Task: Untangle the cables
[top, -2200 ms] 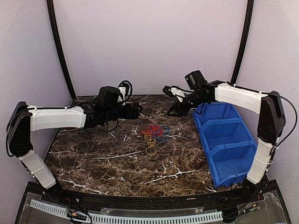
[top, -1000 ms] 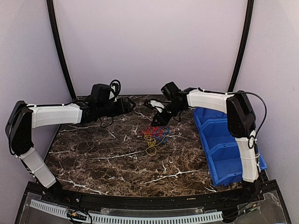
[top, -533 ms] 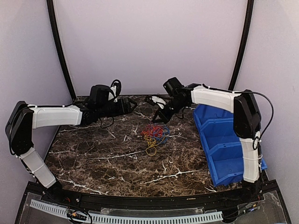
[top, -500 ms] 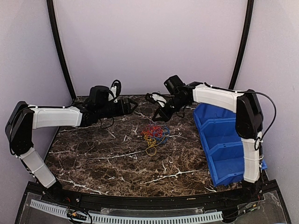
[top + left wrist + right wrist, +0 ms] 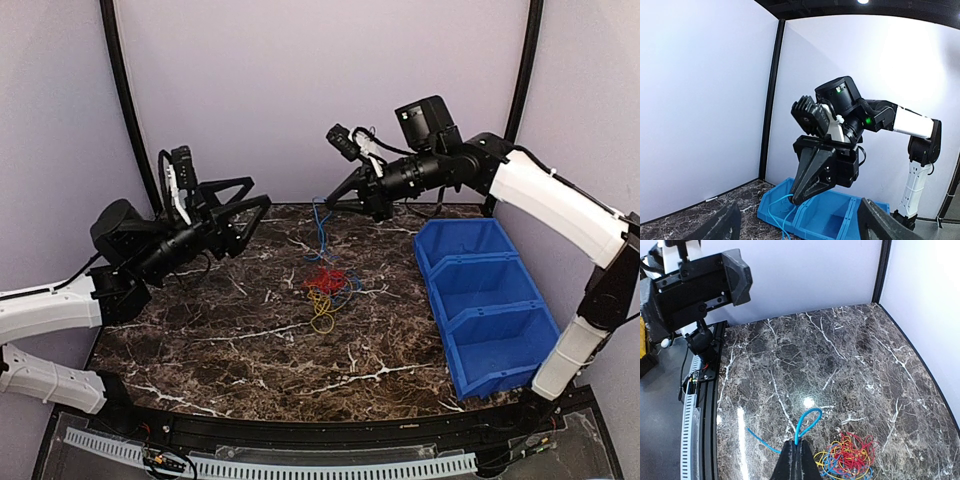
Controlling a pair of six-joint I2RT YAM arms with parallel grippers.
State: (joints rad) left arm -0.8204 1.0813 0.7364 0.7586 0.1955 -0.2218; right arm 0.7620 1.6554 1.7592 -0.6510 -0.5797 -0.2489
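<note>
**Camera Placement**

From above and behind, the top camera is overlooking the dark veined marble counter [image 5: 230,340]. The left wrist camera is facing the black right pincer [image 5: 797,199] closely. The right wrist camera is peering steeply down onto it.

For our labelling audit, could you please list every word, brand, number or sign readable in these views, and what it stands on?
None: no view shows any readable word, brand, number or sign.
On the right arm: two small green lights only, no lettering.
On the blue bins: plain walls, no label seen.
</note>
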